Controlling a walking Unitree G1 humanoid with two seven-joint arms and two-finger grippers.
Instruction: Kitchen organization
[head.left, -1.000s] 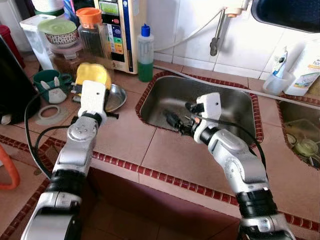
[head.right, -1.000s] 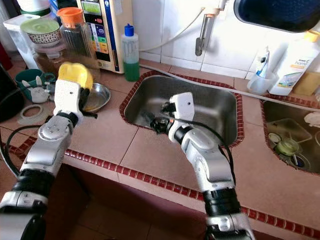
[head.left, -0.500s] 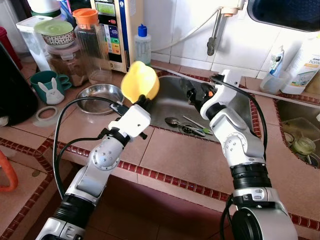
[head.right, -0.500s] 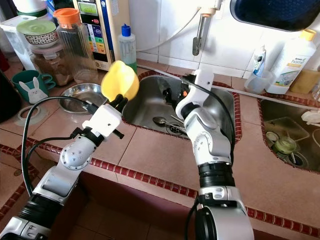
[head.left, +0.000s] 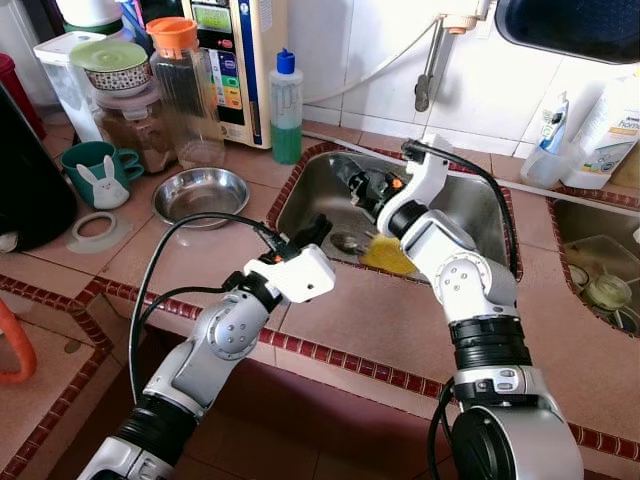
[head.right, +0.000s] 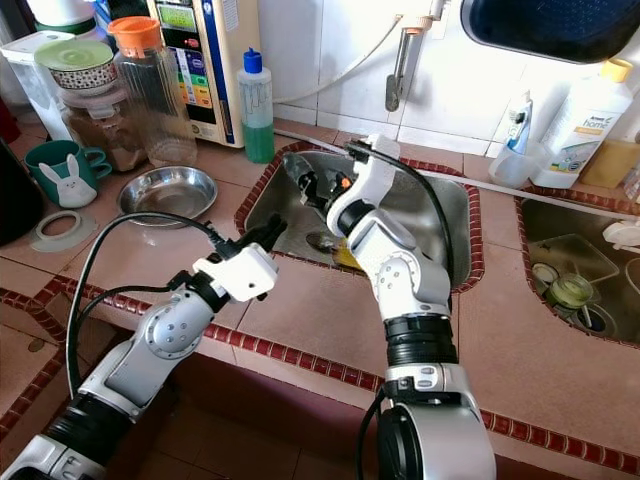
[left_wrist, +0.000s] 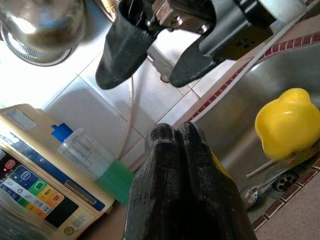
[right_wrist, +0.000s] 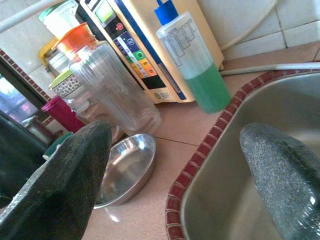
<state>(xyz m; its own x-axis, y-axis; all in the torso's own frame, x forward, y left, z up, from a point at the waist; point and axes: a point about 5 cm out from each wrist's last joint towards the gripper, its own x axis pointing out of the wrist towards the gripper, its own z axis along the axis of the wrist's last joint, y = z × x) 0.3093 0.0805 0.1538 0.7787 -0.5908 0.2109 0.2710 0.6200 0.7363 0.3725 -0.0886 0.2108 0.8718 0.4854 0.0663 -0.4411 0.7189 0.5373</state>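
A yellow plastic cup (head.left: 385, 257) lies on its side on the bottom of the steel sink (head.left: 482, 205), beside the drain and a spoon (left_wrist: 260, 192). My left gripper (head.left: 318, 228) hovers at the sink's near left rim, shut and holding nothing; its fingertips (left_wrist: 180, 150) press together, and the yellow cup (left_wrist: 287, 127) lies beyond them. My right gripper (head.left: 352, 180) hangs over the sink's left part, open, with its fingers (right_wrist: 60, 190) spread wide and nothing between them.
A steel bowl (head.left: 200, 192) sits on the tiled counter left of the sink. Behind it stand a green soap bottle (head.left: 286, 108), an orange-lidded clear jug (head.left: 185, 85) and a rabbit mug (head.left: 95, 172). A tap (head.left: 430, 75) hangs above the sink. A second basin (head.left: 600, 285) lies at the right.
The yellow cup left my left gripper and now lies in the sink. The left gripper has shut and moved toward the rim. My right gripper swung left and higher over the sink.
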